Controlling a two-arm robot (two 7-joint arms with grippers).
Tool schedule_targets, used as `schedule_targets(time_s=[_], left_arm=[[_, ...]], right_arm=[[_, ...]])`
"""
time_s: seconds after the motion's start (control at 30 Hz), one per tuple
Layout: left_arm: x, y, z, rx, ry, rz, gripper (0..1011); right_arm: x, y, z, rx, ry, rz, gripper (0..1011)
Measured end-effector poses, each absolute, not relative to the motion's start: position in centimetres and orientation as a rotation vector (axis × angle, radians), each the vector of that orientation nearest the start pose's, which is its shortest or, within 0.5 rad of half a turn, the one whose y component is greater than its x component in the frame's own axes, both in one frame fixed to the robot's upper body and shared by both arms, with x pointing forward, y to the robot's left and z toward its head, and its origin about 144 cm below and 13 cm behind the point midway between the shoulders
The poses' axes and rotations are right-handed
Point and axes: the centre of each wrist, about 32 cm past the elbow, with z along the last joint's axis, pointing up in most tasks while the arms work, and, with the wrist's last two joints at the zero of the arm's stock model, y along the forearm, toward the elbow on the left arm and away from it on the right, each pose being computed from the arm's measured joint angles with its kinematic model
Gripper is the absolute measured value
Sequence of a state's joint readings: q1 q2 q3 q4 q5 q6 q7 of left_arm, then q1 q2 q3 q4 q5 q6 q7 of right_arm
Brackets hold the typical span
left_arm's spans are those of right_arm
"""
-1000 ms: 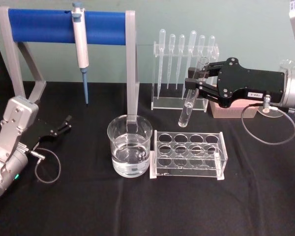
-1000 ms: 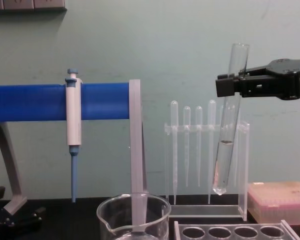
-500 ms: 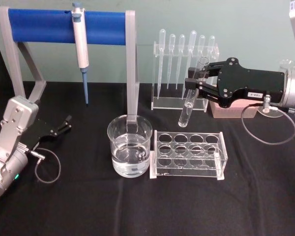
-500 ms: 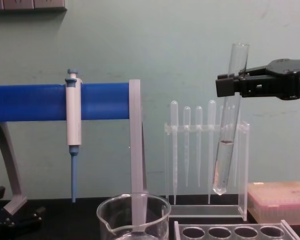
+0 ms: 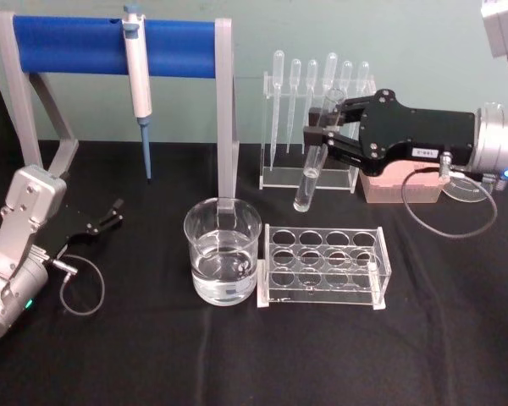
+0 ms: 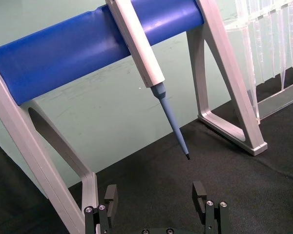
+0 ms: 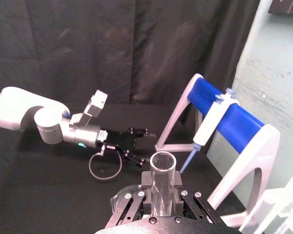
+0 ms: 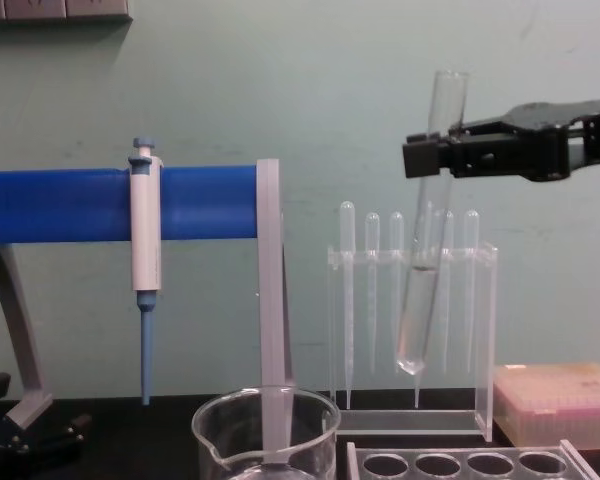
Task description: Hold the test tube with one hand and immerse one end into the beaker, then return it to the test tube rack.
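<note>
The test tube (image 5: 308,179) is a long clear glass tube that hangs slightly tilted in the air, rim up. My right gripper (image 5: 320,137) is shut on the tube's upper part. From the chest view the test tube (image 8: 419,295) has its rounded bottom well above the table, in front of the pipette rack. The right wrist view looks down on the test tube's (image 7: 162,181) open rim between the fingers. The beaker (image 5: 223,252), holding clear water, stands on the black table to the lower left of the tube; its rim shows as the beaker (image 8: 266,427). My left gripper (image 5: 108,215) rests open at the far left, also seen as the left gripper (image 6: 155,196).
A blue-barred stand (image 5: 114,44) carries a white-and-blue pipettor (image 5: 138,80) at the back left. A clear rack of pipettes (image 5: 317,127) stands behind the tube. An empty clear tube rack (image 5: 323,266) sits right of the beaker. A pink box (image 5: 402,184) lies under the right arm.
My right gripper has moved left and slightly up with the test tube in it, closer to the beaker's side. The left arm has not moved.
</note>
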State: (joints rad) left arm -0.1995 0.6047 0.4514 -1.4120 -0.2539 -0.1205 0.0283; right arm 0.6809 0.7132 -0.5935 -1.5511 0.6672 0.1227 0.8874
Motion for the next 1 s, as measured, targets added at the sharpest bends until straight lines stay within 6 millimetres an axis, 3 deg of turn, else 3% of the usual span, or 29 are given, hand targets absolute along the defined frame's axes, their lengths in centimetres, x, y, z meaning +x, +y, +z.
schedule_targets(time_s=[0.67,1.0], left_arm=[[48.9,31.0,114.0,0.304,-0.285,1.248,1000],[48.9,31.0,114.0,0.304,-0.285,1.248,1000]], right_arm=[[58.4,-23.9,135.0,-0.134,-0.253,-0.193,236],[59.1,-22.1,133.9,-0.141,-0.246,-0.154,236]])
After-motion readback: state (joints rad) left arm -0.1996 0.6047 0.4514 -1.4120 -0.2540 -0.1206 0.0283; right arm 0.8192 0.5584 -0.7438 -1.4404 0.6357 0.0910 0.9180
